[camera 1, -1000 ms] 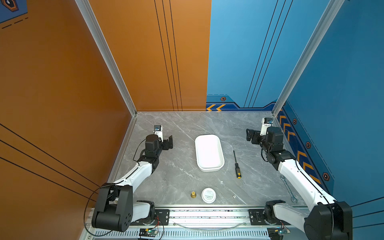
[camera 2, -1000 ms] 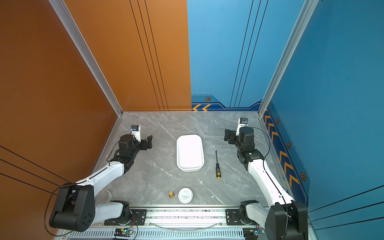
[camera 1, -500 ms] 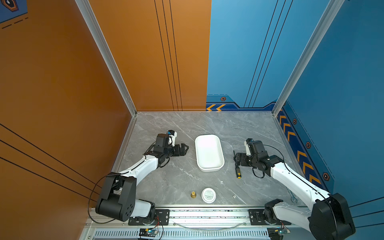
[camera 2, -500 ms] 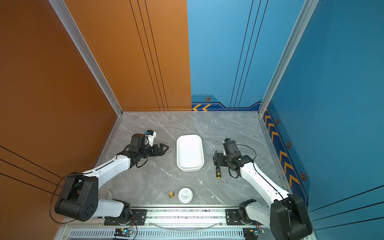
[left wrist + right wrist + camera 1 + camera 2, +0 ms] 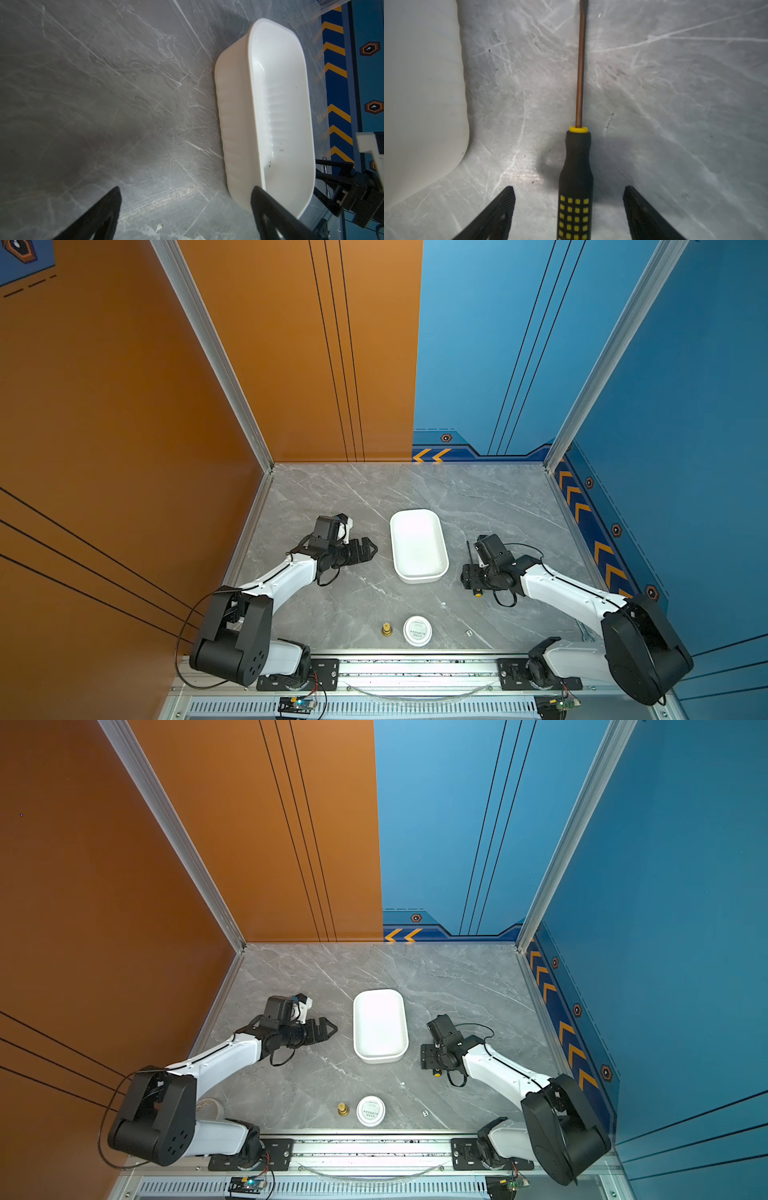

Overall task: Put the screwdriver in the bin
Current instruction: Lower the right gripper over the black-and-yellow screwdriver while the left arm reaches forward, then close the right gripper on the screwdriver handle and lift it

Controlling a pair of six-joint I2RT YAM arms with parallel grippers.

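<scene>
The screwdriver (image 5: 575, 187) lies flat on the grey marble table, its shaft (image 5: 580, 72) pointing away toward the back. My right gripper (image 5: 569, 188) is open and straddles the dotted black handle, with a gap on each side. In both top views this gripper (image 5: 471, 578) (image 5: 430, 1057) covers the handle; only the yellow butt (image 5: 478, 594) and the shaft tip (image 5: 469, 549) show. The white bin (image 5: 417, 545) (image 5: 379, 1025) (image 5: 278, 104) stands empty just left of the screwdriver. My left gripper (image 5: 372, 549) (image 5: 186, 189) is open and empty, near the bin's left side.
A small round white lidded container (image 5: 417, 630), a brass piece (image 5: 387, 629) and a tiny white die (image 5: 469, 633) sit near the front edge. Orange and blue walls enclose the table on the left, back and right. The bin's wall (image 5: 421, 83) is close beside the right gripper.
Both arms have swung in from the back. The right gripper has come down over the screwdriver handle and its jaws have narrowed. The left gripper has moved right, toward the bin.
</scene>
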